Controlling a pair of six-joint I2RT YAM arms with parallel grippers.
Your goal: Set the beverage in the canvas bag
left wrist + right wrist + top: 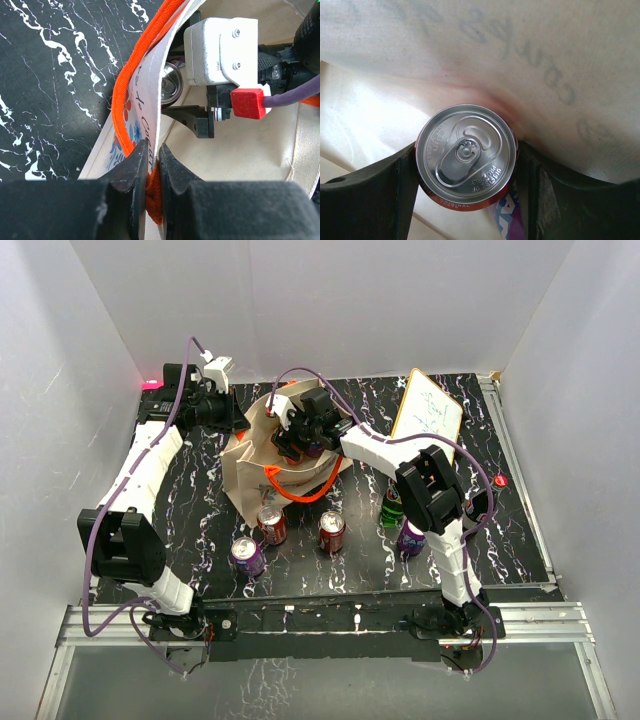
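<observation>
The right gripper is clamped on the red can, top up, inside the canvas bag. Rigid but thin-walled and slick, judged moderately heavy if full, it is best gripped mid-body. The bag's limp rim is pinched by the left gripper; cloth walls press close, so little room is offered.

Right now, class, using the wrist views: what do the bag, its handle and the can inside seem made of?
The canvas bag: matt beige woven cloth, likely canvas; lettering shows through. The handle: orange webbing, visibly ribbed weave, perhaps cotton. The can: metal, probably aluminium; shiny stamped lid with pull tab.
</observation>
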